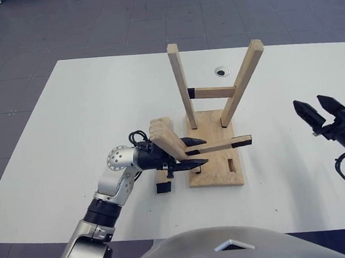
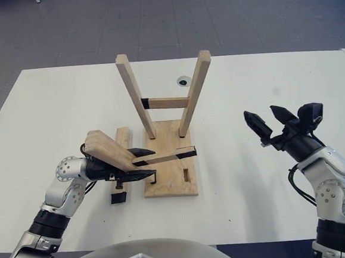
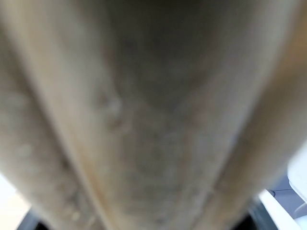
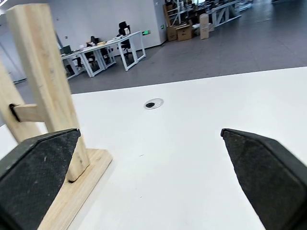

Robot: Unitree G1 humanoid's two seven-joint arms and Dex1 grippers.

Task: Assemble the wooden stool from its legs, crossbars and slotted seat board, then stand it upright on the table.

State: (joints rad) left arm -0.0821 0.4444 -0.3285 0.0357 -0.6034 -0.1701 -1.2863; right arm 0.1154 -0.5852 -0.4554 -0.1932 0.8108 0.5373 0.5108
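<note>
The slotted seat board (image 1: pixel 216 161) lies flat on the white table. Two legs (image 1: pixel 181 86) (image 1: pixel 242 81) stand in it, joined by a crossbar (image 1: pixel 214 92). My left gripper (image 1: pixel 189 153) is shut on a third leg (image 1: pixel 166 138), held tilted just left of the board. A black-tipped crossbar (image 1: pixel 221 144) sticks out of that leg over the board. This wood (image 3: pixel 144 115) fills the left wrist view. Another wooden piece (image 2: pixel 123 139) lies flat beside the board. My right gripper (image 1: pixel 317 113) hovers open, right of the stool and holding nothing; its fingers (image 4: pixel 38 177) frame bare tabletop.
The loose wooden piece's black end (image 1: pixel 163 187) lies on the table near the board's front left corner. A round cable hole (image 1: pixel 222 71) sits in the table behind the stool. Bare tabletop (image 1: pixel 87 112) stretches left and right. Desks and chairs stand far behind in the room.
</note>
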